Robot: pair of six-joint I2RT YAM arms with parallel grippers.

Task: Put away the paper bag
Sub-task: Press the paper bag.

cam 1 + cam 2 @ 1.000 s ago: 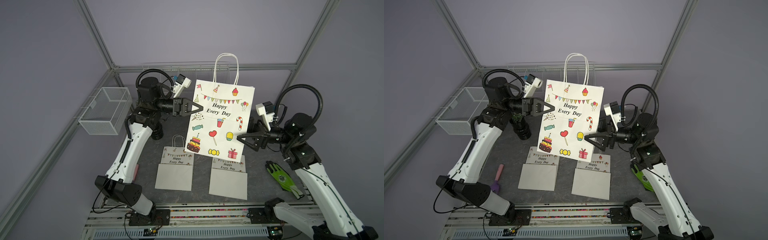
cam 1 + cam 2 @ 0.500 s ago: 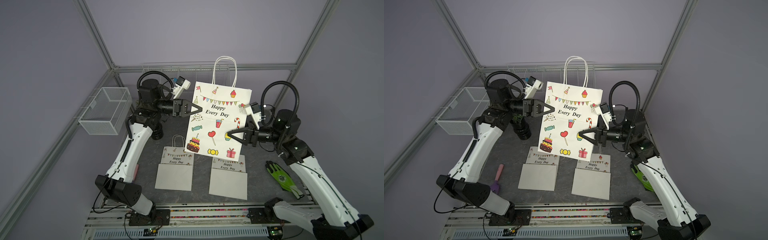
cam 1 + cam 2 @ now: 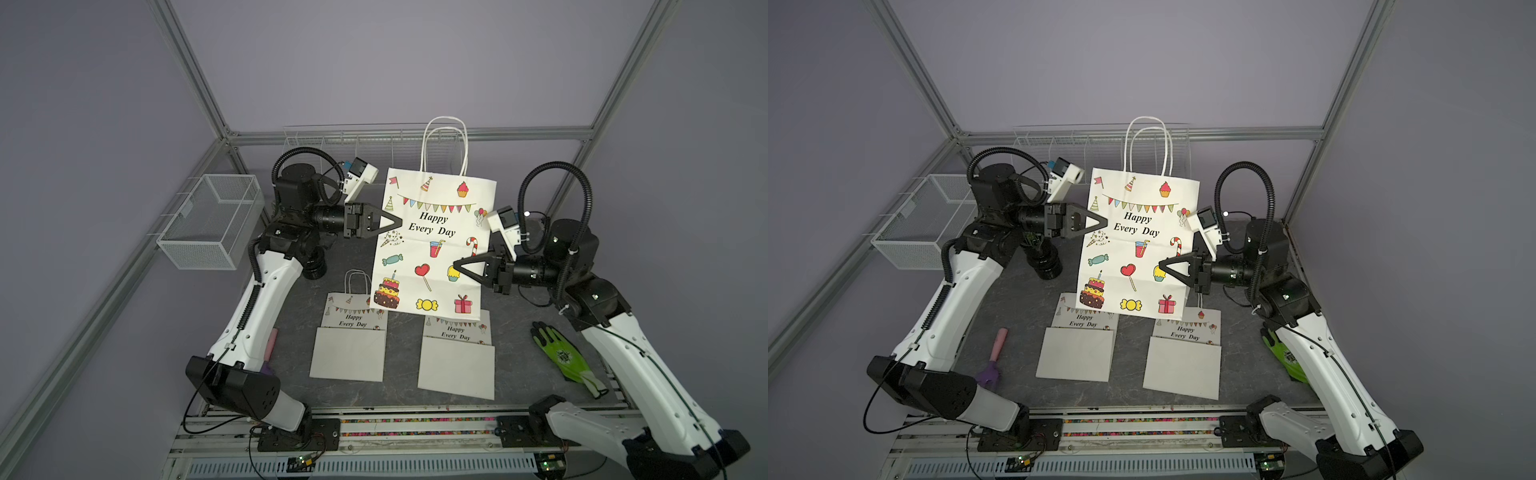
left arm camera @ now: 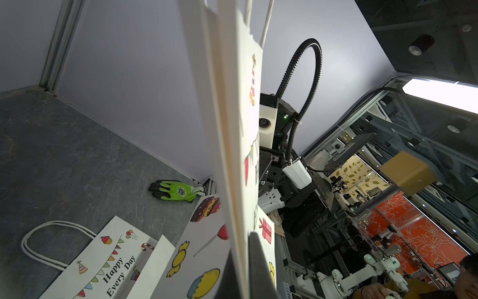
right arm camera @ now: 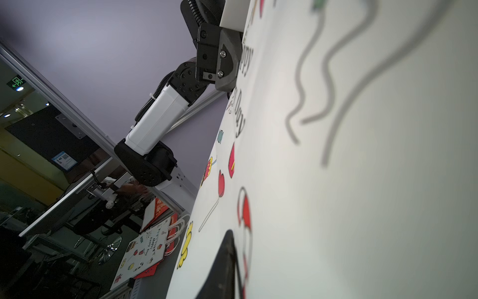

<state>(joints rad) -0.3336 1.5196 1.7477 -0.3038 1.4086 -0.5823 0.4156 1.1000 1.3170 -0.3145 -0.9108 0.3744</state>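
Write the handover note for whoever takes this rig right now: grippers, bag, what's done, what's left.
Left gripper: shut on the bag, at its upper left edge.
Right gripper: shut on the bag, at its lower right edge.
Bag: held upright between the arms, handles up, apparently clear of the table. Two folded bags lie flat below it, and a glove lies by the right arm.
Done: bag gripped on both sides.
Left: put it away. It is not yet folded or set down.
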